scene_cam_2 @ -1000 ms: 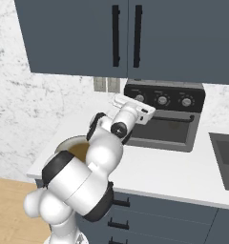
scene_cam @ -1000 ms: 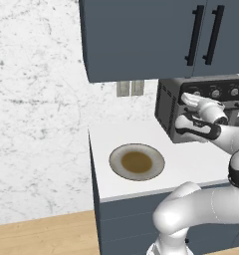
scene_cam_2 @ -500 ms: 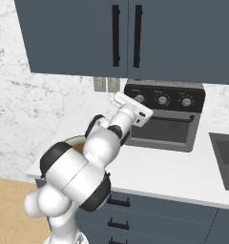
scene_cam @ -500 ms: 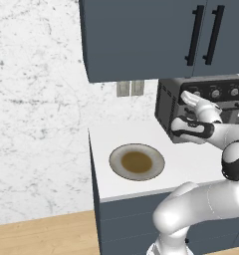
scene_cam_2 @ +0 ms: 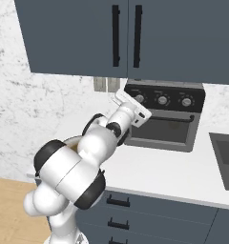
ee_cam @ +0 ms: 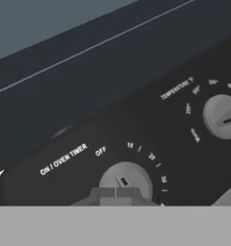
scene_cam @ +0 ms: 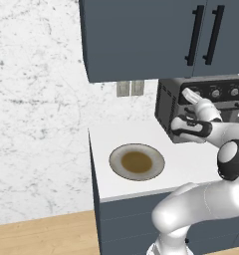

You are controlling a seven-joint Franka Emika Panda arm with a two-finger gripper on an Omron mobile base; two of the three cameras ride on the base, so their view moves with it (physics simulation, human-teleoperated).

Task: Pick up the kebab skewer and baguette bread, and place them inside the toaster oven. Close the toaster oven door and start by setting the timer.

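The toaster oven [scene_cam_2: 161,116] stood on the white bench [scene_cam_2: 183,174], back by the wall and under the dark blue cupboards [scene_cam_2: 135,38]; its door [scene_cam_2: 163,129] was shut, standing upright, with the thin bar handle [scene_cam_2: 170,117] across the top of the glass; a row of round knobs ran along the black panel above the door.

The white arm reached up to that panel; the tool [ee_cam: 116,194] was pinched all the way shut, with its two dark tips pressed together and nothing held between them; in the hand view the tips sat right at the bottom of the timer knob [ee_cam: 125,179]; I could not tell for sure if they touched it; that knob had the words ON / OVEN TIMER and OFF beside it, with small numbers in a curve around it; a second knob [ee_cam: 222,116], marked TEMPERATURE, sat further along the panel.

In the left base view the tool was up against the left end of the knob row; a grey plate [scene_cam: 137,162] with a brown middle lay on the bench, well apart from the oven, near the front edge; two pale wall plugs [scene_cam: 130,88] sat on the marble wall behind it.
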